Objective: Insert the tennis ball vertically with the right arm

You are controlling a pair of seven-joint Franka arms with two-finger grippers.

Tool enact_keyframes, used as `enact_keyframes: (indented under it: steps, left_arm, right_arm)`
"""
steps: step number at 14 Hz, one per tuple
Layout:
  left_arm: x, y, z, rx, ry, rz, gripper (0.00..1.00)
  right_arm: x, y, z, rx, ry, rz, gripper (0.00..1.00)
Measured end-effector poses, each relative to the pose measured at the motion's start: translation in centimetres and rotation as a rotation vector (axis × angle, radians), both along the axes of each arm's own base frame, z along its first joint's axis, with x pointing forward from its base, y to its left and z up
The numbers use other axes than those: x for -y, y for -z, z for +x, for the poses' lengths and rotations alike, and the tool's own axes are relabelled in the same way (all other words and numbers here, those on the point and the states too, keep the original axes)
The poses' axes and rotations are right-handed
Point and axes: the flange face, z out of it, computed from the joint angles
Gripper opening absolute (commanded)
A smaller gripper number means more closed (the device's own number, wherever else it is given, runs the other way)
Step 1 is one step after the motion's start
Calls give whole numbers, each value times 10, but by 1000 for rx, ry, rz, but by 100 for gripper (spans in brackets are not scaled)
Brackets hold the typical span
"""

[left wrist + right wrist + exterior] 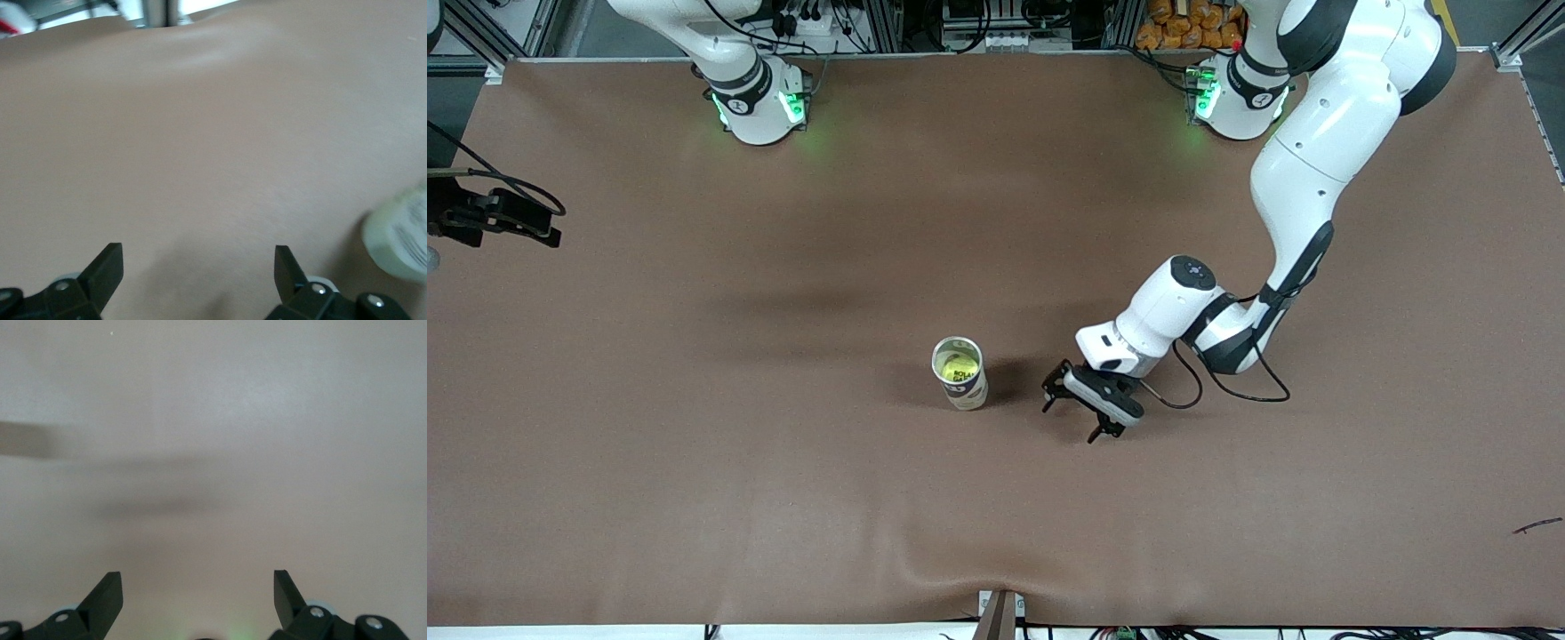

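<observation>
The yellow tennis ball (957, 364) sits inside an upright open can (960, 373) with a pale label, near the middle of the brown table. My left gripper (1069, 423) hangs low beside the can, toward the left arm's end of the table. It is open with nothing between its fingers. In the left wrist view the left gripper (197, 252) shows bare cloth between its tips and the can (400, 240) off to one side. My right gripper (516, 220) is high over the table, toward the right arm's end. The right gripper (197, 577) is open and empty over bare cloth.
The two arm bases (758, 102) (1236, 98) stand along the table's back edge. A small dark scrap (1538, 526) lies near the front corner at the left arm's end. A bracket (998, 613) sticks up at the middle of the front edge.
</observation>
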Motion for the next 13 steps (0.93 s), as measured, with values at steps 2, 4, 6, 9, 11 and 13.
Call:
enact_keyframes:
  steps: [2, 4, 6, 9, 11, 13]
  left_arm:
    - [-3, -9, 17, -70, -82, 23, 100]
    - [-12, -27, 35, -158, -171, 45, 100]
    - [-31, -70, 54, -268, -260, 102, 100]
    - [-61, -154, 66, -366, -350, 205, 100]
    - [-73, -197, 62, -376, -380, 222, 100]
    - [-93, -230, 55, -430, -422, 237, 100]
  right_arm:
    - [4, -4, -4, -2, 30, -1, 100]
    - [9, -7, -6, 3, 41, -1, 100]
    - [10, -10, -8, 8, 43, -1, 100]
    - [7, -12, -8, 18, 43, -1, 100]
    - [7, -13, -7, 23, 44, 0, 100]
    - [7, -13, -7, 23, 45, 0, 100]
